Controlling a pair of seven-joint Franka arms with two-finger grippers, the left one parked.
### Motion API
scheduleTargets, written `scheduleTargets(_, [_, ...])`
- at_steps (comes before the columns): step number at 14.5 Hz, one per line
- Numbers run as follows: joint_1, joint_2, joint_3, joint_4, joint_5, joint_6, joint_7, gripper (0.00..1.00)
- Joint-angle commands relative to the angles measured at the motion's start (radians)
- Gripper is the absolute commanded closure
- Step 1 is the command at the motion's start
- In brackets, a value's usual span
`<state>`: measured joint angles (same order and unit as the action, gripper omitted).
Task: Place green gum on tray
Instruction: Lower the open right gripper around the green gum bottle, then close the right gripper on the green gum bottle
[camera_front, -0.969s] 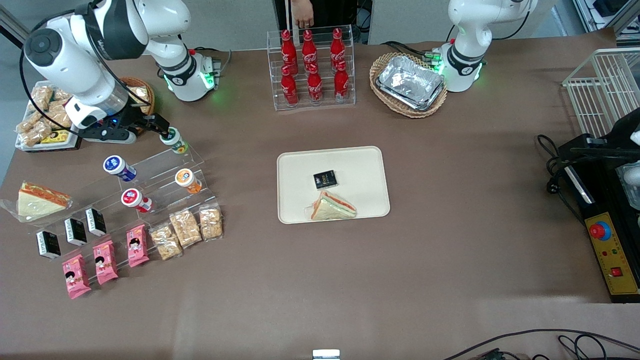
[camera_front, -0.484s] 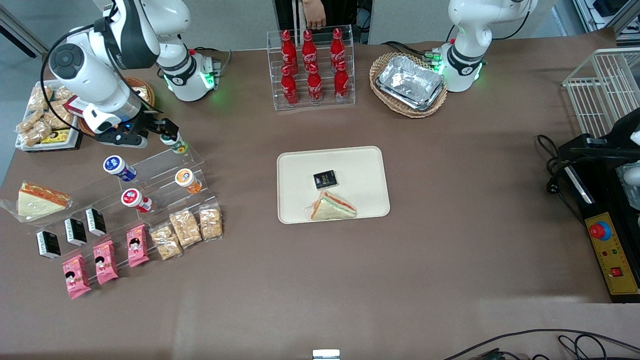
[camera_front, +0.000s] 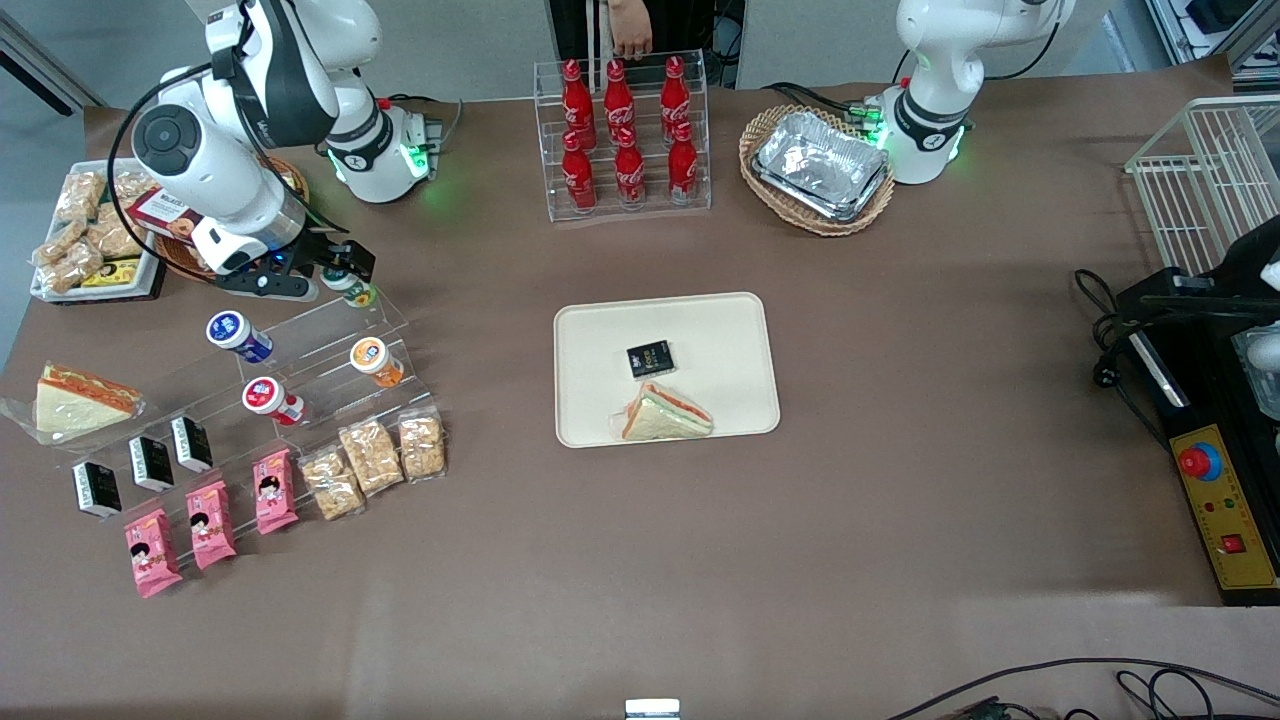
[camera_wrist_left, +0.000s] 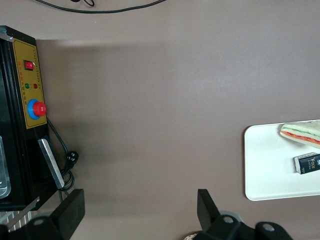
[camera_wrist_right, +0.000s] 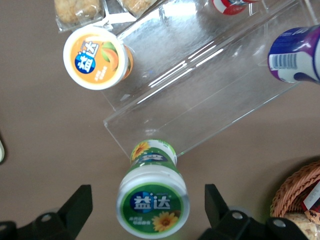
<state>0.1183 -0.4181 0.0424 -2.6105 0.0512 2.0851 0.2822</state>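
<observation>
End effector (camera_front: 345, 272) now nearer tray (camera_front: 740, 330); wrist-view fingers (camera_wrist_right: 75, 205) astride green gum (camera_wrist_right: 152, 200)

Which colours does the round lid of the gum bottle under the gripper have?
The gum bottle's round lid is white-rimmed with a green face, clearest in the right wrist view.

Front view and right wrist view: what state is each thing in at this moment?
gripper: open, fingers either side of the green gum
green gum: upright, lid on, on the top step of the clear riser, not gripped
tray: flat on the table, holding a sandwich and a black packet, no gum
orange-lidded bottle: lid on
</observation>
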Motion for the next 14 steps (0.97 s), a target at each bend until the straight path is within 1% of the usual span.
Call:
scheduleTargets(1, [0.012, 0.004, -0.003, -0.025, 0.003, 0.042, 0.015, 0.02])
scheduleTargets(4, [0.012, 0.001, -0.003, -0.036, 0.003, 0.05, 0.014, 0.07])
scheduleTargets(5, [0.012, 0.002, -0.004, -0.036, 0.003, 0.052, 0.012, 0.13])
scheduleTargets(9, [0.012, 0.004, -0.003, -0.046, 0.003, 0.059, 0.012, 0.18])
scheduleTargets(10, [0.012, 0.002, -0.003, -0.051, 0.001, 0.067, 0.011, 0.26])
scheduleTargets(11, [0.012, 0.002, -0.003, -0.051, 0.001, 0.067, 0.011, 0.29])
scheduleTargets(12, [0.012, 0.002, -0.003, -0.051, 0.001, 0.067, 0.005, 0.39])
scheduleTargets(14, [0.012, 0.004, -0.004, -0.046, 0.001, 0.063, -0.009, 0.5])
